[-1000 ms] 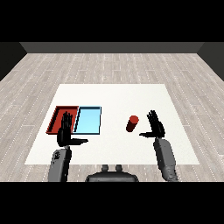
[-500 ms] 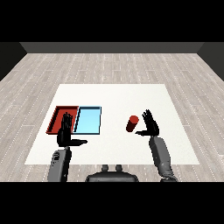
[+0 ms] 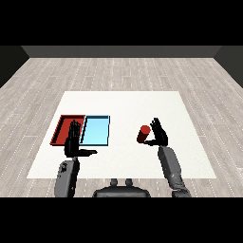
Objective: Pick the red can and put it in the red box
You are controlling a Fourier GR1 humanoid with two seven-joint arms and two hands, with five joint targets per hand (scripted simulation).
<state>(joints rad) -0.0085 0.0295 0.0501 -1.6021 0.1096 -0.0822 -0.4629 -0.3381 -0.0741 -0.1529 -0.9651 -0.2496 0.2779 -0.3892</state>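
Two hands sit nearest. The left hand [image 3: 73, 142] is raised at the near left with fingers straight and thumb out, holding nothing, in front of the near edge of the trays. The right hand [image 3: 159, 135] is likewise open, fingers spread, just right of the one red can [image 3: 143, 134], which stands upright on the white table [image 3: 123, 102], not grasped. Farther left lie two trays side by side: the red tray [image 3: 64, 128] outermost, the light blue tray [image 3: 96, 130] to its right, well apart from the can.
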